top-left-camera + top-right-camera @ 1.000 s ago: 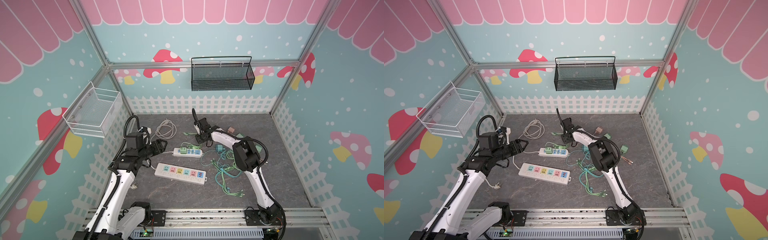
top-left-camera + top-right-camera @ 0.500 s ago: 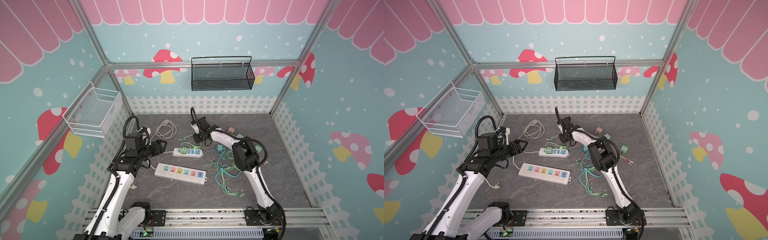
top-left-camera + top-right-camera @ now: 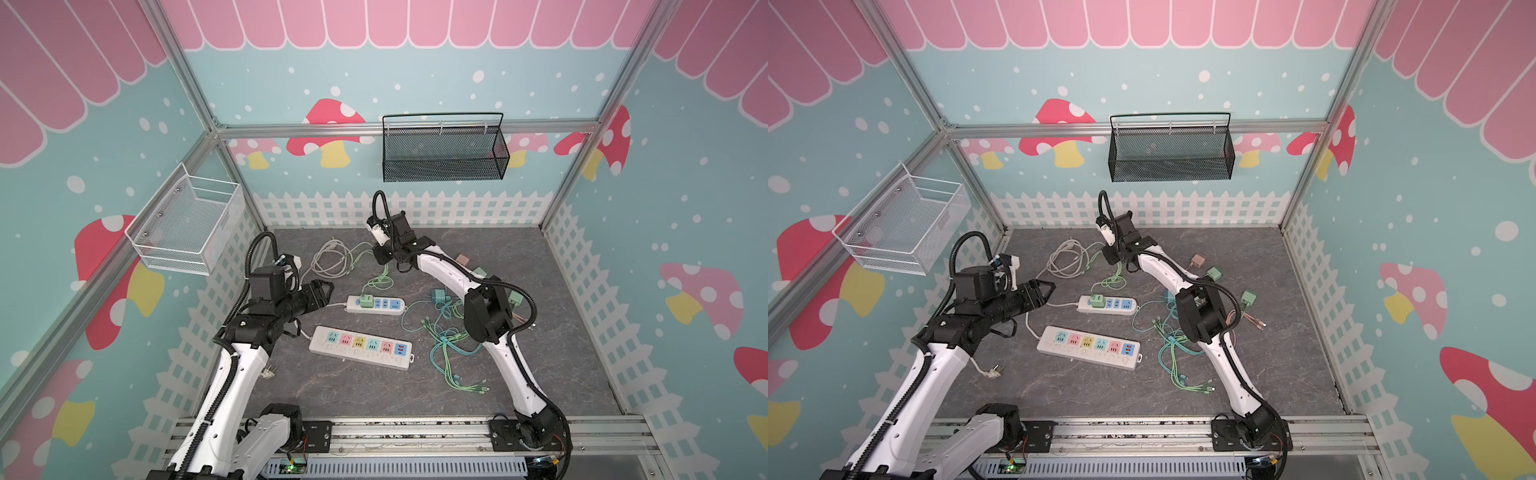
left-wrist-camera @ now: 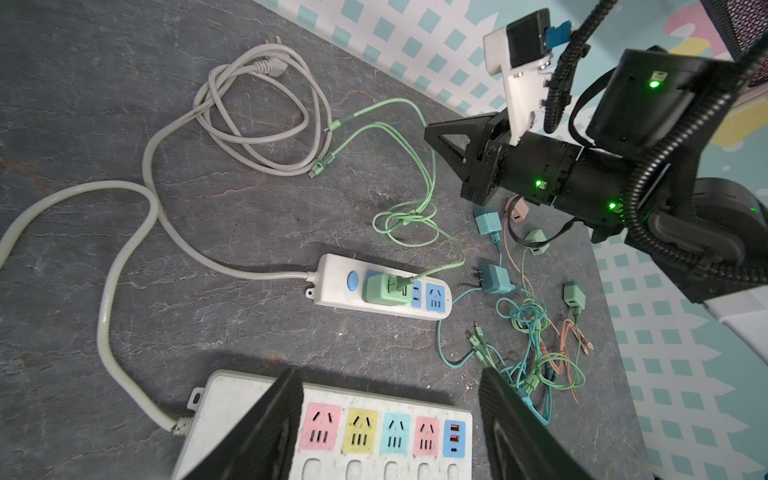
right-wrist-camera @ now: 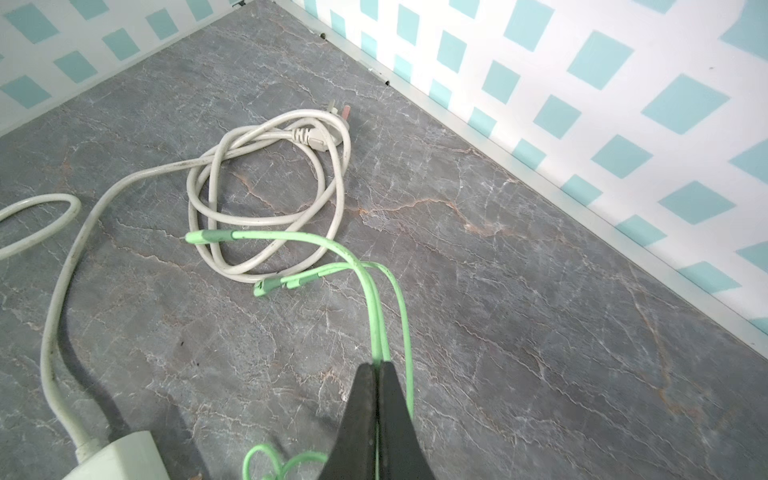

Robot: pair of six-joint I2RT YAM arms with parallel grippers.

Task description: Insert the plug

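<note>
Room: walls printed with pink mushrooms and a white picket fence closed in the workspace; a black mesh basket (image 3: 442, 151) hung on the back wall and a white wire basket (image 3: 187, 224) on the left wall.
Table: the table (image 3: 561, 353) was grey and marbled, strewn with cords.
Right hand: the right hand (image 5: 376, 368) was pinched fully closed on the green cable (image 5: 374, 299), held up off the table near the back edge.
Left hand: the left hand (image 4: 388, 374) stood partly open, gripping nothing, poised above the large power strip (image 3: 360, 347) toward the left edge.
Plug: the green plug (image 4: 384, 289) sat seated in the small power strip (image 3: 376, 305) near the table's middle; its cable ran up to the right hand.
Large strip: it lay nearer the front edge, its coloured sockets unoccupied.
White cord: a white cord coil (image 3: 330, 262) lay toward the back-left corner.
Loose items: loose adapters (image 3: 1248, 297) and a cable tangle (image 3: 449, 345) lay right of the middle.
</note>
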